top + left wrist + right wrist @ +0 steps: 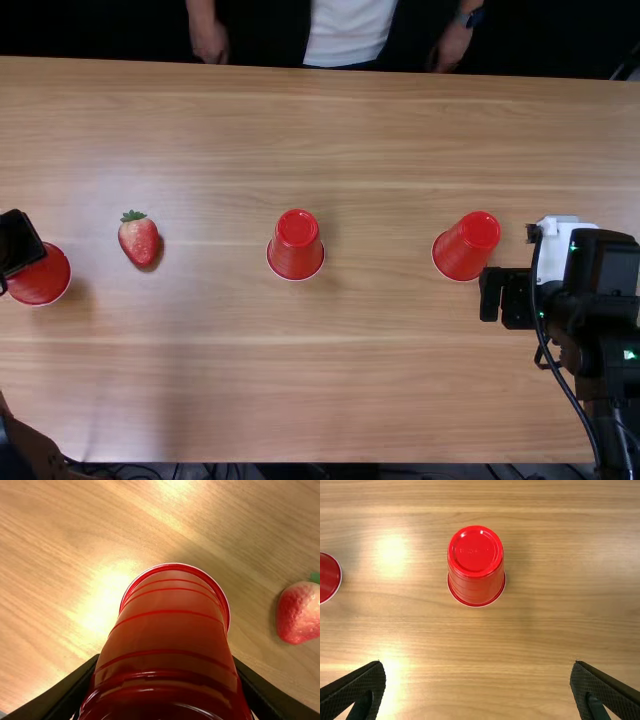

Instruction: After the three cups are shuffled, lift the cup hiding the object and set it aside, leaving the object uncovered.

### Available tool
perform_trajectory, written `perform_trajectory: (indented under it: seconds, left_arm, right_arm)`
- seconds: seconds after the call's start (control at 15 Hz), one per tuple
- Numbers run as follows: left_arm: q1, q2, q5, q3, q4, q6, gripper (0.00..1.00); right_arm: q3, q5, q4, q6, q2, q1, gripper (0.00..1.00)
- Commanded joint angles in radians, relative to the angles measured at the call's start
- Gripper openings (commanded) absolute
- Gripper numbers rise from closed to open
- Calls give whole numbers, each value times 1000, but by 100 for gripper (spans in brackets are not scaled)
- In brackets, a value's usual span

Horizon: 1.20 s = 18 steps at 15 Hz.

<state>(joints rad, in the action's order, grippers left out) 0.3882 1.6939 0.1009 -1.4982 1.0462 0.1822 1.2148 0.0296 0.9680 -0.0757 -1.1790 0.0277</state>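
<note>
Left claw (pixel 14 242) is at the far left end of the surface (pixel 330 380), clamped on the left cup (pixel 40 278). In the left wrist view one black finger (pixel 65 692) presses on each side of the cup's wall near its closed end, with the mouth pointing away from the wrist and down toward the wood. From above the cup looks tilted; can't tell if its rim touches the surface or hangs just off it. Strawberry (pixel 139 240) lies uncovered on the bare wood, near the gripped cup. It sits between that cup and the middle cup (pixel 296 245), closer to the left one, apart from both, leaf end toward the far edge. Middle cup stands upside down, rim flat on the surface, about mid-way along it. Right cup (pixel 466 246) is in the same pose, well apart from the middle one. Right claw (pixel 476 670) is open wide and grips nothing — fingers spread far apart on the near side of the right cup, not touching it. In the right wrist view that cup is centred ahead of the spread fingers, with the middle cup's rim off to one side. From above, the right arm's wrist is just right of the right cup. Cups and strawberry lie in roughly one row across the surface.
</note>
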Motion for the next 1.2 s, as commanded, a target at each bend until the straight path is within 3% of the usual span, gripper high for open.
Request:
perform_trajectory:
  seconds: [0.0,0.2,0.27,0.4,0.73,1.13]
  left_arm:
    - [18,73,10,36,-37,6,24]
    - [26,95,10,55,-61,9,46]
    - [24,99,10,55,-61,9,60]
    - [26,99,8,53,-60,9,100]
    - [24,78,6,44,-43,15,100]
    - [5,-197,-7,53,-41,15,100]
  right_arm:
    - [-12,2,-2,4,5,-14,100]
    - [-12,0,-2,2,5,-12,100]
    - [-12,0,-2,2,7,-11,100]
    - [-15,2,-2,2,7,-12,100]
    - [-8,0,-4,2,7,-14,100]
    - [-9,2,-4,4,9,-17,100]
